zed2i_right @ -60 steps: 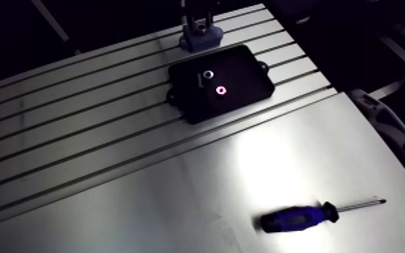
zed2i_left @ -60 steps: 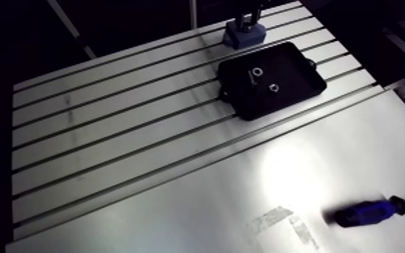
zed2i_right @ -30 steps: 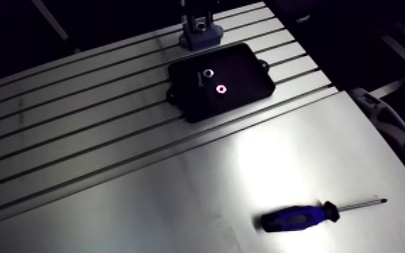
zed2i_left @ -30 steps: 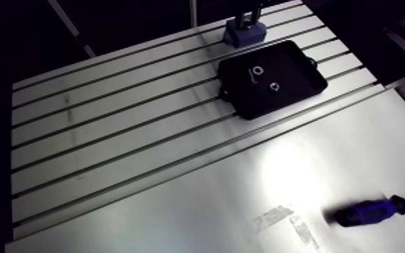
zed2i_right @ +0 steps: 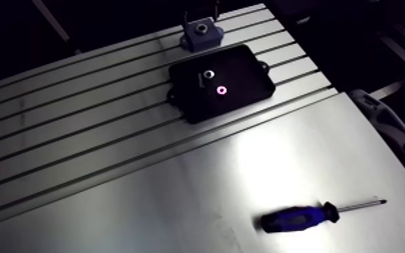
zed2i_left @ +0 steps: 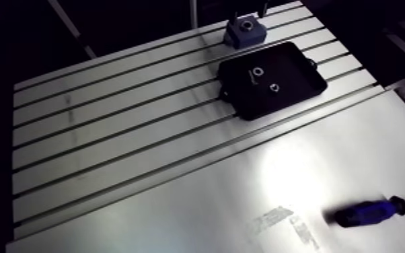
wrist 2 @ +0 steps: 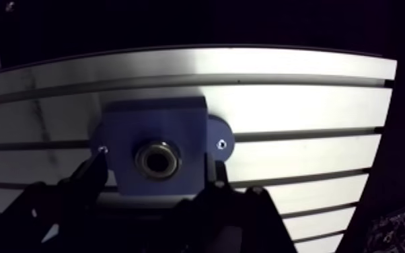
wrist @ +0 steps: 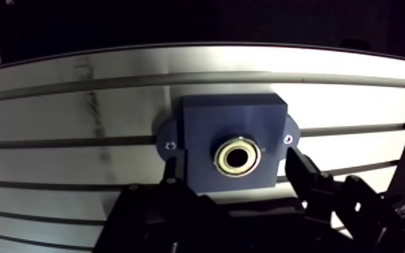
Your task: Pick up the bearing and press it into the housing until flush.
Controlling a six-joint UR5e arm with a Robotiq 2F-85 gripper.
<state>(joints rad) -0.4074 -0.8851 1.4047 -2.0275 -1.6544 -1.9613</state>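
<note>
Surroundings are dark. A bright glare patch sits on the table (zed2i_left: 292, 171), lower right in the arm view; its far edges dim.

In the arm view, a housing (zed2i_left: 244, 31) sits at the far edge of the table (zed2i_left: 111, 134), with a bearing (wrist: 238, 156) in its bore. Just before it lies a tray (zed2i_left: 292, 84) holding two rings (zed2i_right: 208, 74). A screwdriver (zed2i_right: 299, 217) lies well apart, near right.
</note>
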